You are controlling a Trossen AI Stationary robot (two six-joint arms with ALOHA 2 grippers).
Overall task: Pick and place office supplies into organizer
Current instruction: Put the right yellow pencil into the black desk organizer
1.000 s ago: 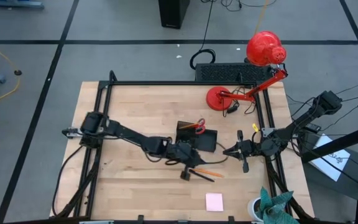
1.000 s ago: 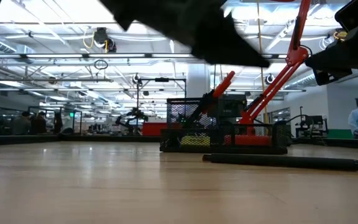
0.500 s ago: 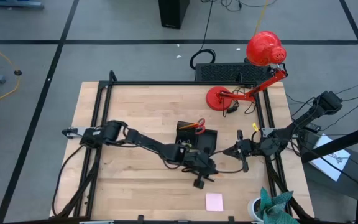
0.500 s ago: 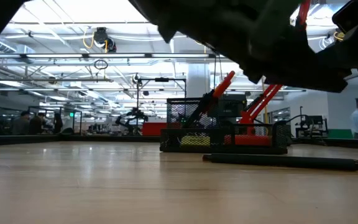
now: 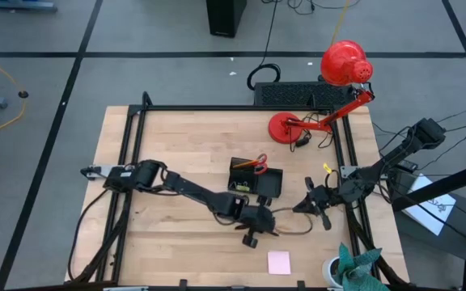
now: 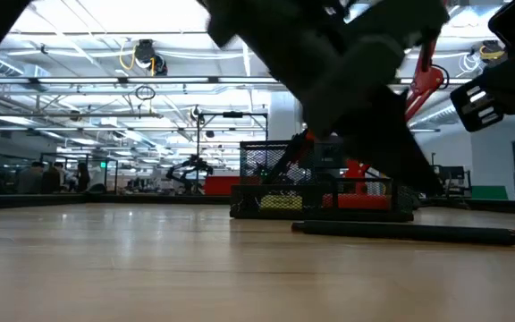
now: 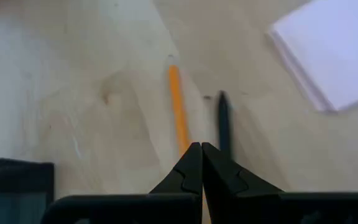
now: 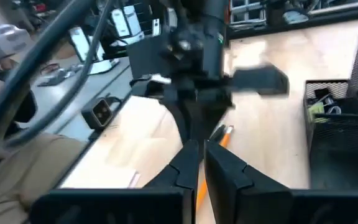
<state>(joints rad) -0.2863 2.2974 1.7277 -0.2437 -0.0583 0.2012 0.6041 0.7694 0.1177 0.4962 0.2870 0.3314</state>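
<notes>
My left gripper (image 7: pixel 202 146) is shut and hangs over the table near the organizer's near side (image 5: pixel 255 233). In the left wrist view its tips cover one end of an orange pencil (image 7: pixel 178 109), with a black pen (image 7: pixel 224 121) beside it and the pale sticky-note pad (image 7: pixel 334 50) beyond. In the low view the pen (image 6: pixel 409 233) lies flat on the wood and the arm's dark bulk stays above it. The black mesh organizer (image 5: pixel 255 179) holds the red-handled scissors (image 5: pixel 258 164). My right gripper (image 8: pixel 201 144) is shut and waits to the right (image 5: pixel 299 208), pointing at the left gripper.
A red desk lamp (image 5: pixel 342 65) stands on its round base at the far right corner beside a black slab (image 5: pixel 294 93). The pink pad (image 5: pixel 279 262) lies near the near edge. A black frame rail (image 5: pixel 136 145) borders the tabletop. Bare wood stretches left of the organizer.
My left gripper has swung from just in front of the organizer toward the near edge and to the right, and now stands over the pencil and pen, hiding them in the high view. My right gripper has shifted slightly toward the near edge.
</notes>
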